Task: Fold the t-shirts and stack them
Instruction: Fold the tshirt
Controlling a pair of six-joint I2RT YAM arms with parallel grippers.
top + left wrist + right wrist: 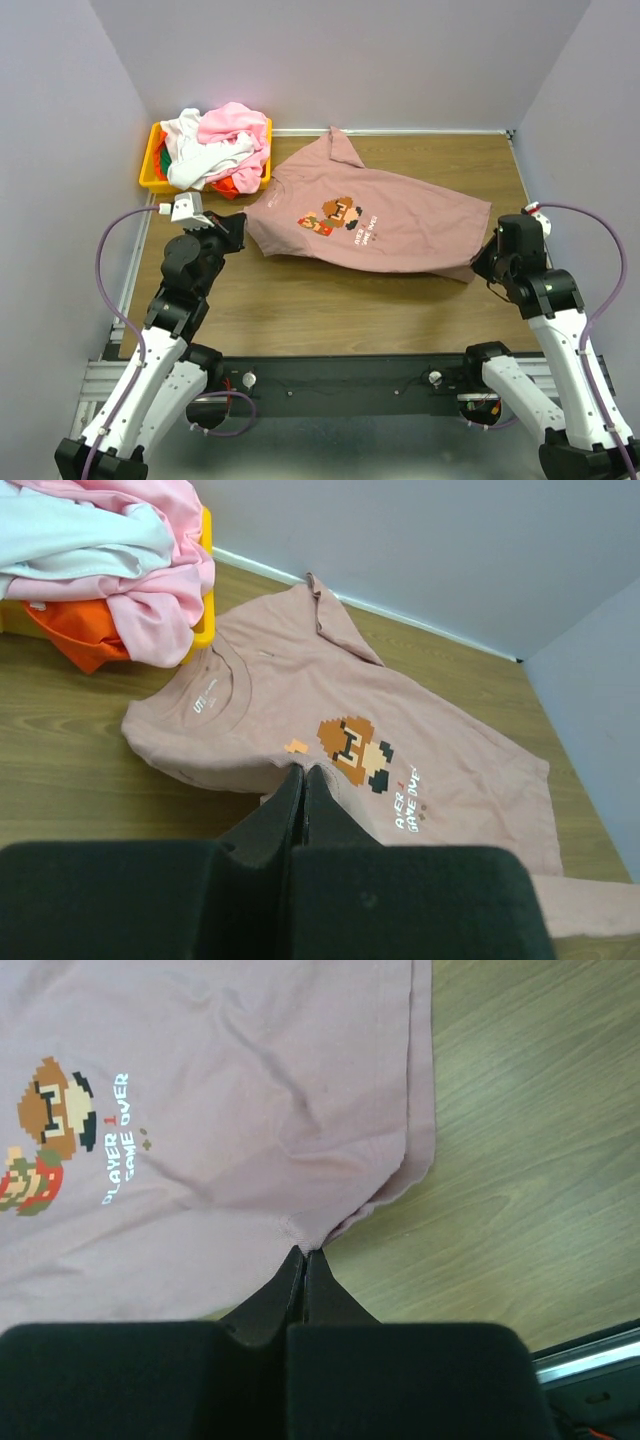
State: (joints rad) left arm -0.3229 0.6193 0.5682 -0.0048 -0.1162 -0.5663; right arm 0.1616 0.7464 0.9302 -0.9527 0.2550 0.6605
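A dusty mauve-pink t-shirt [380, 215] with a pixel-art print lies spread across the middle of the table, collar toward the left. My left gripper [240, 228] is shut on its near left edge, seen in the left wrist view [303, 771] just below the print. My right gripper [480, 268] is shut on the shirt's near right hem corner, seen in the right wrist view [303, 1251]. The shirt also shows in the left wrist view [400, 730] and the right wrist view [220, 1100]. A pile of light pink, white, red-orange and green t-shirts [218, 145] fills a bin.
A yellow plastic bin [152, 170] stands at the far left corner and holds the pile of shirts; it also shows in the left wrist view [204, 540]. Lilac walls close in the back and both sides. The wooden table [330, 300] runs to the near edge rail.
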